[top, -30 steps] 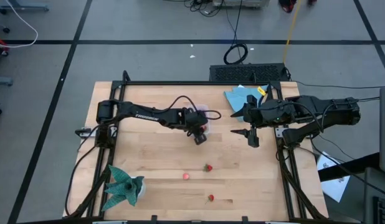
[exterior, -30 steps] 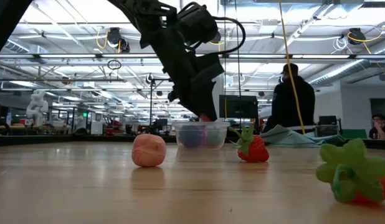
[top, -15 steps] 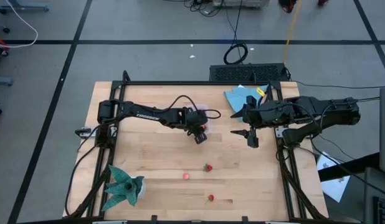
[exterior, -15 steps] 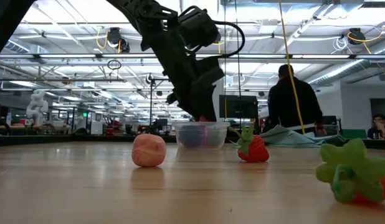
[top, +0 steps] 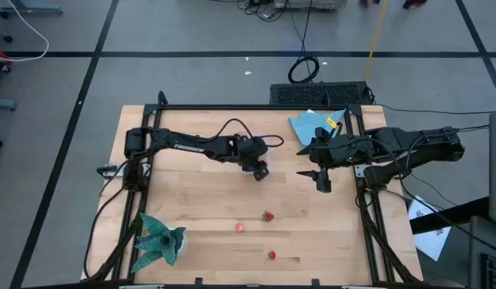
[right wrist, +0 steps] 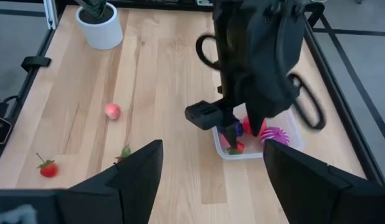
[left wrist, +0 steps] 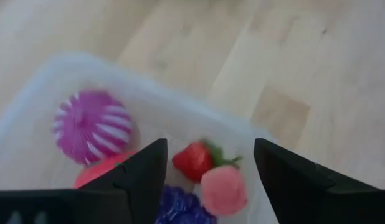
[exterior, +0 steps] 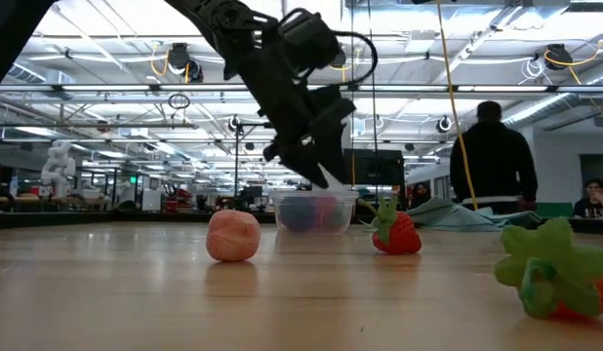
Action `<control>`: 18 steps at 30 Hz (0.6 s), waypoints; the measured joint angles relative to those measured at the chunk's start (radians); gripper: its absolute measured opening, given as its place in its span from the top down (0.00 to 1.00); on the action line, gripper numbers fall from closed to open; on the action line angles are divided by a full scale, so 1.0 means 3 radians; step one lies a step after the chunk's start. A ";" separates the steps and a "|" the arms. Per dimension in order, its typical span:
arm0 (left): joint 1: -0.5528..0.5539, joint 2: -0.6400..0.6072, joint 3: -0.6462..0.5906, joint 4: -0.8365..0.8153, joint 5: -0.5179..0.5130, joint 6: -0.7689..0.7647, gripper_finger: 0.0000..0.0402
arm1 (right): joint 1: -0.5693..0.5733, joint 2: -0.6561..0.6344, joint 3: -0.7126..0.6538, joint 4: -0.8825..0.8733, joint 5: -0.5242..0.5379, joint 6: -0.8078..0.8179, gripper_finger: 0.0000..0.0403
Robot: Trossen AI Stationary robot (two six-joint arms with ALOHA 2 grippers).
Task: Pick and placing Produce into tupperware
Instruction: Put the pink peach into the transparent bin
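Clear plastic first — the tupperware (right wrist: 258, 138) sits mid-tabletop (top: 192, 209) toward the far side, and we can already see a striped purple ball (left wrist: 93, 126), a little strawberry (left wrist: 195, 160), a pink fruit (left wrist: 223, 190) and something dark purple in it. Left gripper (top: 259, 170) hangs right over the tub with its fingers spread and nothing between them, so we'd guess a piece has just gone in.

What's left of the produce lies out on the wood: a pink ball (top: 240, 227), a strawberry (top: 268, 216) just beside it, and another strawberry (top: 271, 255) nearer the front edge. All three lie toward the front of the tabletop from the left gripper, roughly straight down from it in the top view — so the left arm looks farther from us. Right gripper (top: 321, 178) hovers open and empty to the tub's right.
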 joint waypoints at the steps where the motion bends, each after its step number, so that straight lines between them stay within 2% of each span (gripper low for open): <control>1: 0.0000 -0.0039 0.0000 0.0035 0.0000 0.0009 0.38 | 0.0000 -0.0004 -0.0001 -0.0003 0.0000 -0.0002 0.33; 5: -0.0027 -0.0261 0.0066 -0.0022 0.0005 -0.0030 0.38 | 0.0000 -0.0009 -0.0001 -0.0013 0.0000 -0.0009 0.33; 10: -0.0248 -0.0675 0.0251 -0.0070 0.0048 0.0118 0.38 | 0.0000 -0.0008 -0.0001 -0.0017 0.0000 -0.0010 0.33; 15: -0.0640 -0.1096 0.0343 -0.0361 -0.0108 0.0236 0.38 | 0.0000 -0.0009 -0.0001 -0.0050 -0.0002 -0.0010 0.33; 18: -0.0980 -0.1184 0.0345 -0.0629 -0.0263 0.0083 0.38 | 0.0000 -0.0009 -0.0001 -0.0063 -0.0002 -0.0011 0.33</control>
